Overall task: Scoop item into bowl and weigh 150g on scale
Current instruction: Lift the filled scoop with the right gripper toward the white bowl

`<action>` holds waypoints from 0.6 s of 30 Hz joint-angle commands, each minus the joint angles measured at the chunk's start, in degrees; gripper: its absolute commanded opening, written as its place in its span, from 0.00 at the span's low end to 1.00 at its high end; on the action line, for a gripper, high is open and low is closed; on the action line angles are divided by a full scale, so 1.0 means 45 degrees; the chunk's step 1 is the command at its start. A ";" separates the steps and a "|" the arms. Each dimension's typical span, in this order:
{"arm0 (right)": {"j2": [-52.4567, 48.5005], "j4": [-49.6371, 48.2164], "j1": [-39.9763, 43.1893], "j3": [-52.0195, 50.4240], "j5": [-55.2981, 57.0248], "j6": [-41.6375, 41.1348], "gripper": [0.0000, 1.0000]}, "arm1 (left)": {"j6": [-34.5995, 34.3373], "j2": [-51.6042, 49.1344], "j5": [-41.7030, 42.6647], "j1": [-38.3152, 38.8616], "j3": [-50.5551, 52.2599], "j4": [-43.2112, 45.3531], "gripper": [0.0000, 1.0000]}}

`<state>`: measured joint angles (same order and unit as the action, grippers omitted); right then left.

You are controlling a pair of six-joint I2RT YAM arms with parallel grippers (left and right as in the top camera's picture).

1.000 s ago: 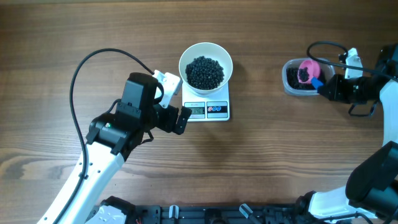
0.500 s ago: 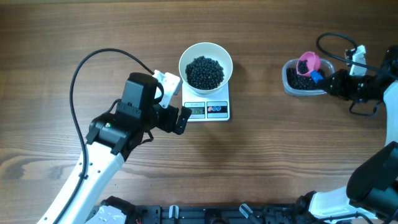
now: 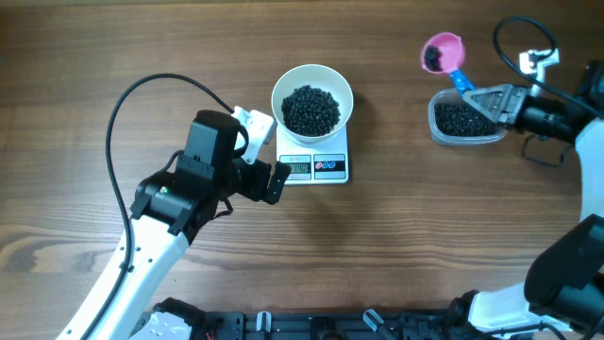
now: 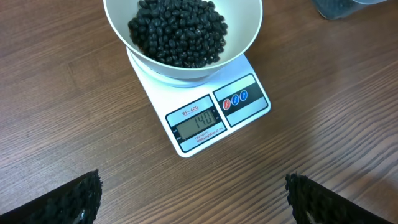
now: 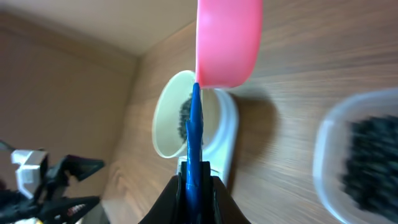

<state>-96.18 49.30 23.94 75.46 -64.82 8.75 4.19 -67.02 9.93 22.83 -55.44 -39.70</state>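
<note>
My right claw (image 3: 483, 98) grips the loaded scoop (image 3: 442, 52) at two o'clock; my left claw (image 3: 268, 154) gapes wide beside the scale (image 3: 328, 167).

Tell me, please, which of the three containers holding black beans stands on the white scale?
The round white bowl; the clear plastic tub sits on the table, and the right fingers hold the pink blue-handled scoop.
</note>
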 commanded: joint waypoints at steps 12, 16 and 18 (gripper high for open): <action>0.0185 -0.2186 -0.4405 0.0063 0.1637 -0.1069 0.04 | 0.0015 -0.0039 0.0199 0.0068 0.0083 0.0010 1.00; 0.0185 -0.2545 -0.5377 0.0058 0.3157 -0.0937 0.04 | 0.0015 -0.0039 0.0204 0.0068 0.0083 0.0010 1.00; 0.0185 -0.2812 -0.5799 0.0058 0.3881 -0.0928 0.04 | 0.0015 -0.0039 0.0199 0.0068 0.0083 0.0010 1.00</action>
<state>-96.18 37.98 0.36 75.46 -54.68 4.71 4.19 -67.02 9.93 22.83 -55.44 -39.68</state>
